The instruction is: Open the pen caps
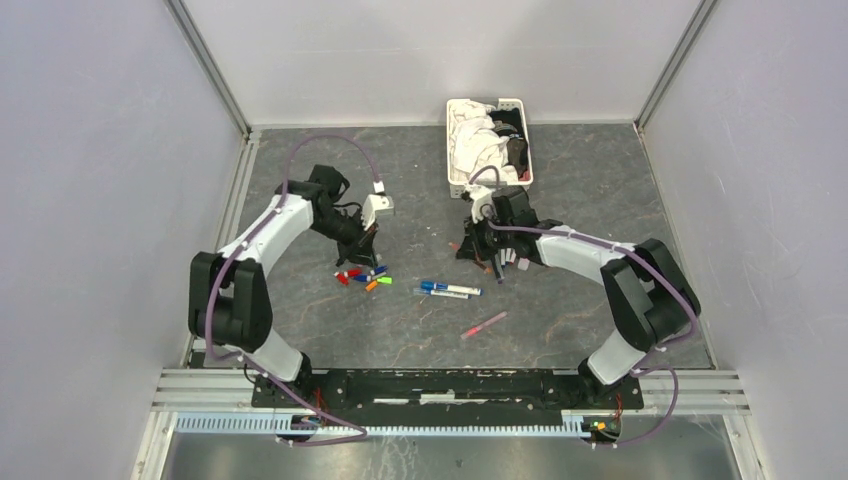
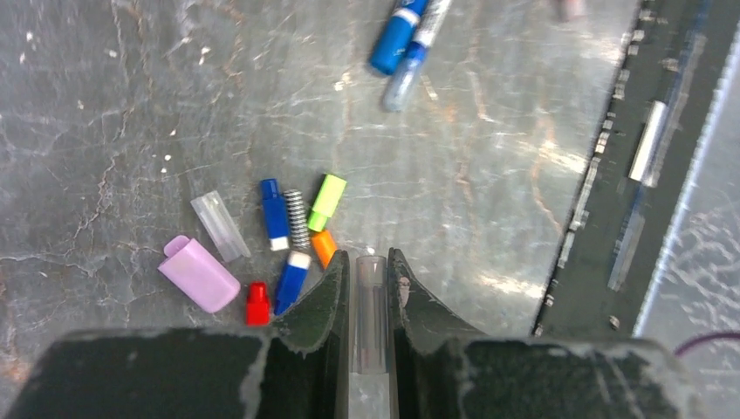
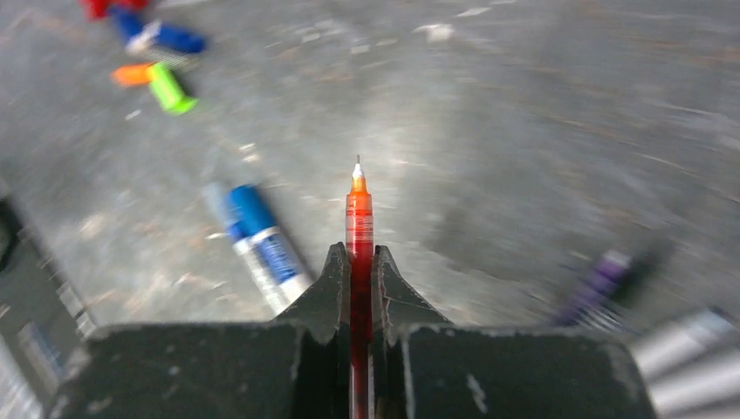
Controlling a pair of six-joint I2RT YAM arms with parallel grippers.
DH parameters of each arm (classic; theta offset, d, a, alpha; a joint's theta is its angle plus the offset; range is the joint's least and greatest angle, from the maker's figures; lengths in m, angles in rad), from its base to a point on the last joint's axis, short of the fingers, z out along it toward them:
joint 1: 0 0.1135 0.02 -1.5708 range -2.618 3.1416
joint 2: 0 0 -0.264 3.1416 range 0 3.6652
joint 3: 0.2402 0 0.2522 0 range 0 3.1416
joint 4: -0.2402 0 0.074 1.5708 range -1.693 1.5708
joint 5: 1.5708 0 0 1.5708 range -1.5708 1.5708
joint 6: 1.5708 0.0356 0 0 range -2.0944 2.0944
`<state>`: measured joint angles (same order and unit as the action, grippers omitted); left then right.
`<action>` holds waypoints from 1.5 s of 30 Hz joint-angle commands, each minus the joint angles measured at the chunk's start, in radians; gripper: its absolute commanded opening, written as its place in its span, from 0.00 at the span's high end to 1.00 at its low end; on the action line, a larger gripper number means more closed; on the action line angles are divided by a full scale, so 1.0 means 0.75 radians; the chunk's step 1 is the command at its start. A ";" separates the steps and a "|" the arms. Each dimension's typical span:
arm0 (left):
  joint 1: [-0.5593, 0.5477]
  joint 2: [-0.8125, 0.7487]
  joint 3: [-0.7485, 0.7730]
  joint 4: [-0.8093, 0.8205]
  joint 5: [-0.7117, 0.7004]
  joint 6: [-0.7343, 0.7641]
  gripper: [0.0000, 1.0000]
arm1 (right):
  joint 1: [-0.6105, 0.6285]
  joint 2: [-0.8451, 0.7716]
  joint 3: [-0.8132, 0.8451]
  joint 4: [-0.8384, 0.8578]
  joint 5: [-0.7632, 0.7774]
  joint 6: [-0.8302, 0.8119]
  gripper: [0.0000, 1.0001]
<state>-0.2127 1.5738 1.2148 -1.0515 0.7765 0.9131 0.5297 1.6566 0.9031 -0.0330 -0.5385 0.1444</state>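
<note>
Red pen, orange tip bare, tight in right pincer; clear cap tight in left pincer.

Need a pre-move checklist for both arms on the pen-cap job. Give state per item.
1. Grip of right end effector on orange-red pen: ok, shut on it.
2. Tip of that pen bare, no cap on it: ok.
3. Grip of left end effector on clear tube: ok, shut on it.
4. Whether the clear tube is that pen's cap: cannot tell.
5. Gap between loose caps and left end effector: cannot tell; orange cap shows close beside it.
6. Two blue pens lying apart from both arms: ok.
</note>
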 commanded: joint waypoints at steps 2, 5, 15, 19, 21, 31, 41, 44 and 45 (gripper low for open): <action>-0.017 0.091 -0.119 0.459 -0.143 -0.254 0.96 | -0.033 -0.126 -0.072 0.102 0.613 0.104 0.99; -0.017 0.157 -0.144 0.506 -0.192 -0.254 0.94 | -0.033 -0.109 -0.087 0.120 0.708 0.124 1.00; -0.019 0.194 -0.166 0.546 -0.248 -0.270 0.62 | -0.032 -0.053 -0.130 0.202 0.933 0.141 0.94; -0.019 0.144 -0.144 0.483 -0.217 -0.268 0.34 | -0.033 -0.023 -0.139 0.210 0.959 0.137 0.89; -0.019 0.107 -0.123 0.447 -0.200 -0.268 0.24 | -0.033 -0.020 -0.154 0.222 0.967 0.139 0.86; 0.001 -0.129 0.105 0.242 -0.148 -0.318 0.00 | -0.033 -0.075 -0.223 0.236 1.007 0.157 0.69; 0.125 -0.355 0.240 0.384 -0.274 -0.606 0.00 | 0.007 -0.327 -0.302 0.239 0.970 0.085 0.68; 0.132 -0.384 0.184 0.371 -0.237 -0.568 0.00 | 0.064 -0.372 -0.301 0.252 0.823 0.004 0.66; 0.131 -0.381 0.174 0.351 -0.212 -0.551 0.00 | 0.086 -0.371 -0.293 0.247 0.774 -0.022 0.66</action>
<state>-0.1181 1.3037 1.3792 -0.7918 0.5999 0.5430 0.5396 1.4170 0.6800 0.1219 0.1631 0.2096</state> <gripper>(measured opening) 0.996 0.333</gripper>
